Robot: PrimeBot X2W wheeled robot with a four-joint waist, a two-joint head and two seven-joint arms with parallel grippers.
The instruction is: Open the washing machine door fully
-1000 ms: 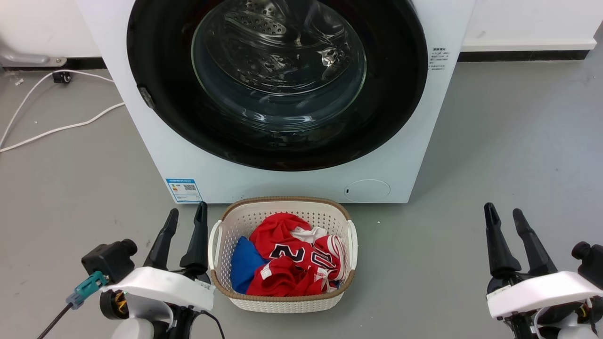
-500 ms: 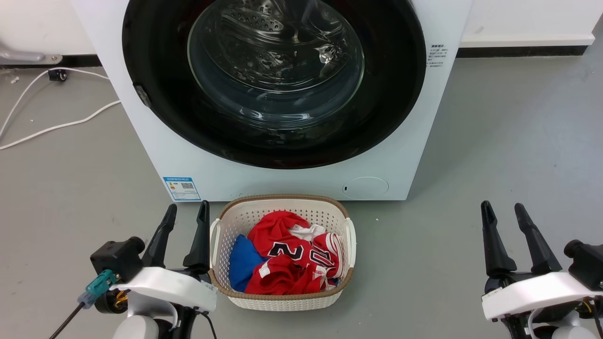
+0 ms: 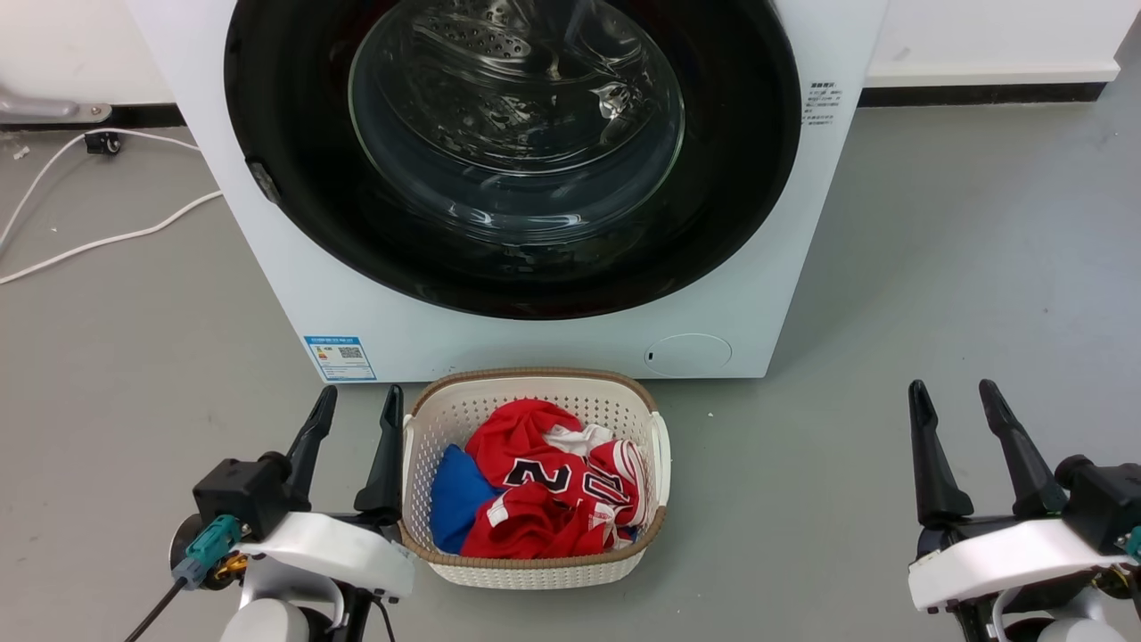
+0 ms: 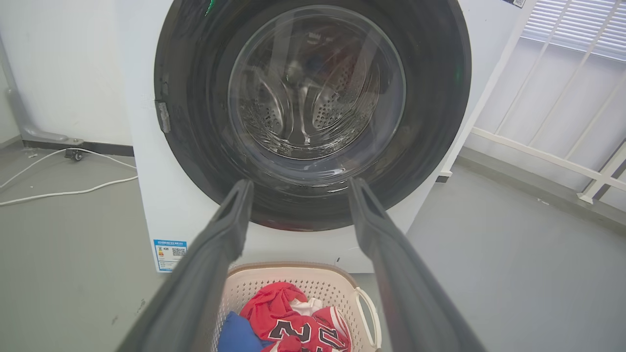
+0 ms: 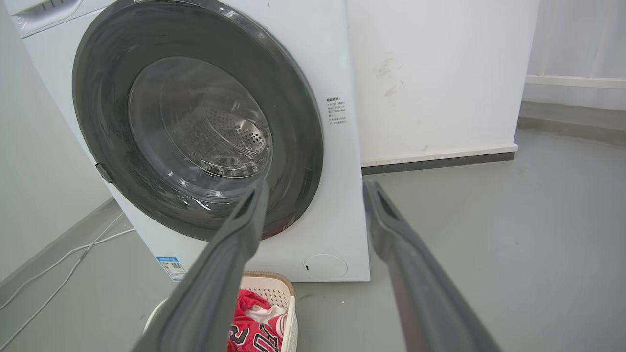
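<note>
The washing machine door (image 3: 513, 152) is a glossy black round with a clear glass bowl, and it lies shut against the white machine (image 3: 374, 312). A small grey catch (image 3: 261, 181) sits on its left rim. My left gripper (image 3: 358, 397) is open and empty, low at the left beside the basket and well short of the door. My right gripper (image 3: 952, 392) is open and empty over the floor at the right. The left wrist view has the door (image 4: 313, 107) straight ahead beyond the open left gripper (image 4: 301, 186). In the right wrist view the door (image 5: 195, 122) stands up and to the left of the open right gripper (image 5: 317, 188).
A white laundry basket (image 3: 535, 383) with red and blue clothes stands on the floor right under the door. White cables (image 3: 107, 236) run across the floor left of the machine. A white railing (image 4: 538, 151) stands to the machine's right. Grey floor spreads to the right.
The head camera has shifted a little. Both wrists have turned slightly, and each gripper's fingers are still wide apart. The door stays shut.
</note>
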